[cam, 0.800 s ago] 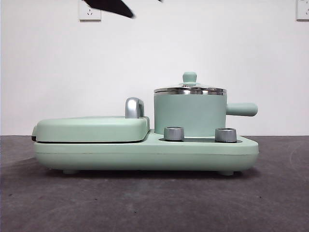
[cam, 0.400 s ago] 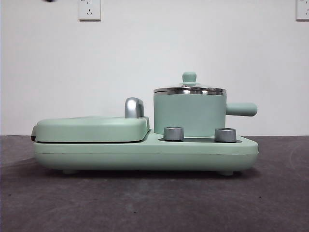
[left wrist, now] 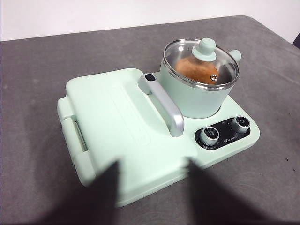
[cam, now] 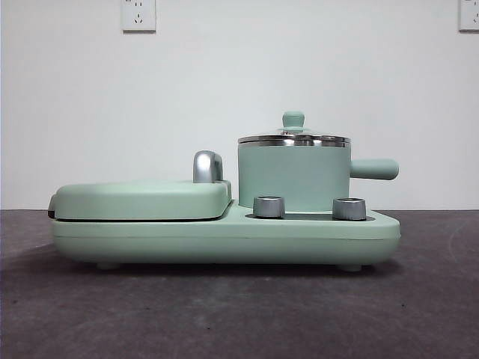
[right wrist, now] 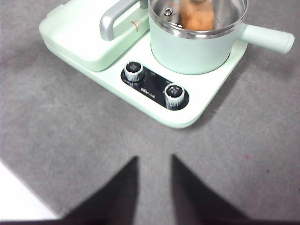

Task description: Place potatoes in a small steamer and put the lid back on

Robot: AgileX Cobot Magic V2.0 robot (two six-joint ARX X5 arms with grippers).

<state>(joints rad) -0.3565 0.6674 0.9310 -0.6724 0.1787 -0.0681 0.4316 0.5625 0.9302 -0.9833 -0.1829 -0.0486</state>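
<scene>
The small steamer [cam: 293, 176], a mint green pot with a side handle, stands on the right half of a green cooker base. The lid [cam: 293, 139] sits flat on its steel rim. In the left wrist view the potatoes [left wrist: 194, 70] show through the glass lid [left wrist: 205, 48] as one orange-brown lump inside the steamer [left wrist: 194, 99]. From the right wrist the potatoes [right wrist: 197, 16] also show inside the steamer [right wrist: 192, 49]. My left gripper [left wrist: 152, 164] hangs open above the cooker's near edge, holding nothing. My right gripper [right wrist: 154, 159] is open over bare table in front of the knobs.
A flat green griddle cover [cam: 142, 198] with a chrome handle [cam: 207, 166] fills the cooker's left half. Two silver knobs [cam: 269, 206] sit on the base in front of the pot. The grey tabletop [cam: 239, 314] lies around the cooker, and a white wall stands behind.
The black arm tip at the top left of the front view has withdrawn out of the picture. Pot, lid and cooker have not moved.
</scene>
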